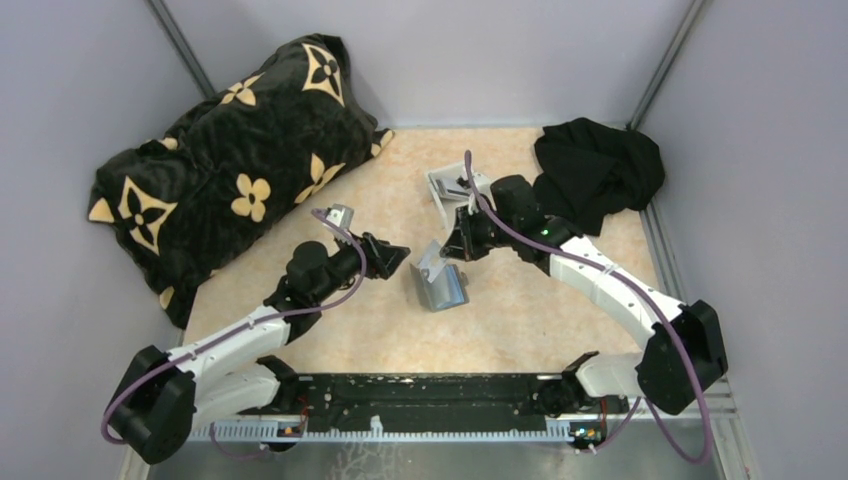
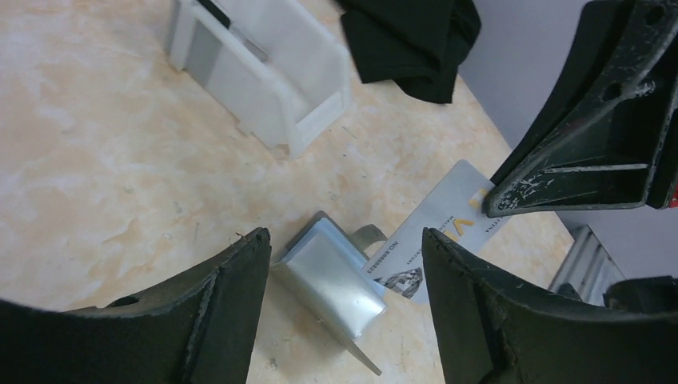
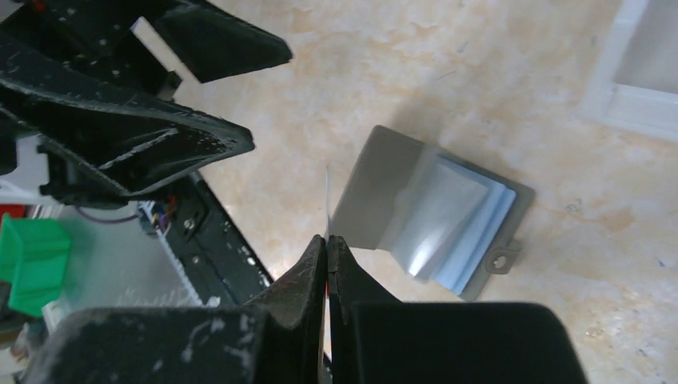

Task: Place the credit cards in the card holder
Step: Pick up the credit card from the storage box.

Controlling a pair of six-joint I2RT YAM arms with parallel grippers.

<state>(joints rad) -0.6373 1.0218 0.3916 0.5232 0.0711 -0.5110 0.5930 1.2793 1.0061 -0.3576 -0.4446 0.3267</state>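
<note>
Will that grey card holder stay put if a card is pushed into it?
Probably not: the card holder lies loose on the smooth table, so it may slide. Its raised flap looks soft and would likely fold.

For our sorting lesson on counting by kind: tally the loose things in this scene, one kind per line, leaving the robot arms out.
Cushion, black, flower-patterned: 1
Cloth, black: 1
Tray, white: 1
Card holder, grey, open: 1
Credit card in plain view, pinched in the right gripper: 1
Total: 5
</note>
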